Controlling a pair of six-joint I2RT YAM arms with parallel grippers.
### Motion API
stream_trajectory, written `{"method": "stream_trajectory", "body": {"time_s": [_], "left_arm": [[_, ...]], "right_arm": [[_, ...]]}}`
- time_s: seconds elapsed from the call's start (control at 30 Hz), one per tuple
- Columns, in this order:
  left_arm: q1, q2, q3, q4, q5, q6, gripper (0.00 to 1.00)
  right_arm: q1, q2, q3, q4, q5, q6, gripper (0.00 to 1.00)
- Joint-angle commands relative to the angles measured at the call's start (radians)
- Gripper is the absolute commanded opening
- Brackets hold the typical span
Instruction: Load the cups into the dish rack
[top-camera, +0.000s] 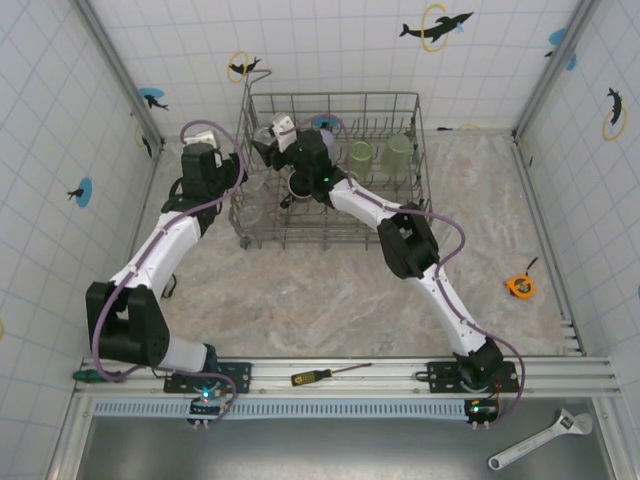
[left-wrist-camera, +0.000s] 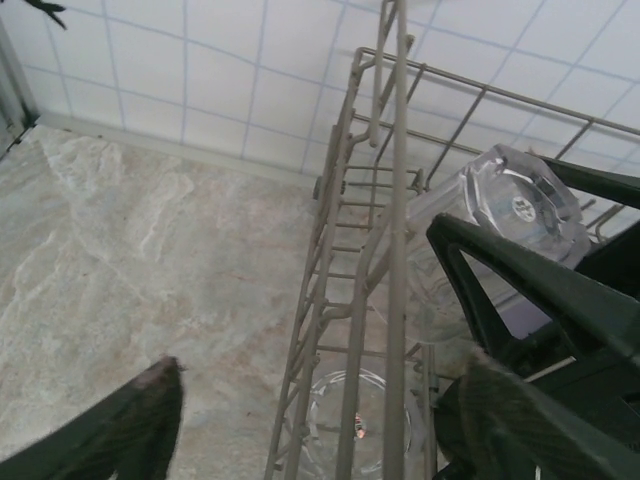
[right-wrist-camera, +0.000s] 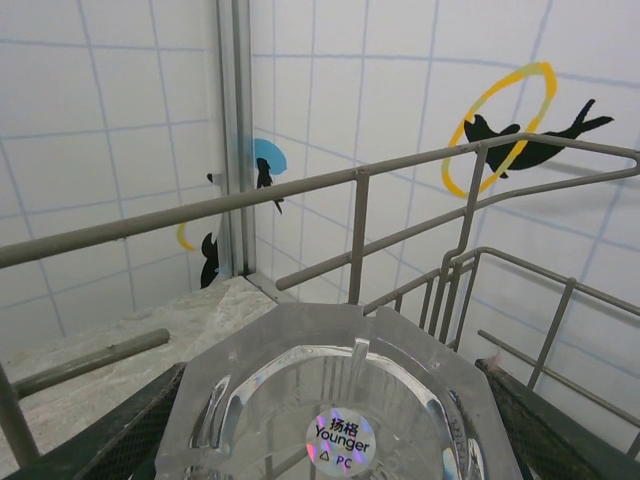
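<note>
Both jaws of my left gripper (left-wrist-camera: 322, 370) are standing apart, straddling the left wall of the dish rack (left-wrist-camera: 392, 250), with bare table (left-wrist-camera: 120, 250) lying open on their left. Inside the rack, my right gripper (right-wrist-camera: 340, 425) is clamping an upturned clear glass (right-wrist-camera: 330, 350) near that wall. Its sticker (right-wrist-camera: 342, 437) is reading "Younger PC". Further right, two green tumblers (top-camera: 361, 156) are sitting in the rack.

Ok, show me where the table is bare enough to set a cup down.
Bare marble lies between the dish rack and the near rail, left of the right arm, and between the rack and the right wall, beyond the tape measure. Crowded: the rack's left end, where both arms and clear glasses meet.
</note>
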Motion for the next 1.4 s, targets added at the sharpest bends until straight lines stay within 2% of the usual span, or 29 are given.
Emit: {"method": "stream_trajectory", "body": {"time_s": [0.0,0.1,0.2,0.3,0.4,0.43,0.83,1.03,1.37], "left_arm": [[-0.005,0.027,-0.006,0.028,0.051,0.018,0.66],[-0.013,0.047,0.001,0.017,0.043,0.061,0.59],[-0.014,0.059,0.003,0.017,0.051,0.065,0.46],[-0.018,0.069,0.003,0.012,0.062,0.077,0.30],[-0.031,0.067,-0.005,0.011,0.070,0.100,0.05],[-0.038,0.068,-0.006,0.011,0.070,0.108,0.00],[-0.095,0.066,-0.016,-0.001,0.108,0.155,0.00],[-0.101,0.060,-0.038,-0.005,0.193,0.130,0.00],[-0.110,0.012,-0.106,-0.005,0.244,0.089,0.00]], "right_arm": [[-0.007,0.026,0.033,0.040,-0.022,-0.011,0.53],[-0.009,0.017,0.032,0.034,-0.031,-0.011,0.53],[-0.007,0.013,0.031,0.032,-0.036,-0.011,0.53],[-0.003,0.009,0.030,0.033,-0.039,-0.014,0.53],[-0.001,0.006,0.029,0.035,-0.042,-0.016,0.53],[0.000,0.005,0.030,0.034,-0.042,-0.017,0.53],[-0.004,-0.051,-0.031,0.051,-0.039,-0.030,0.53],[-0.010,-0.092,-0.078,0.048,-0.056,-0.034,0.54],[-0.008,-0.106,-0.094,0.055,-0.068,-0.048,0.53]]}}
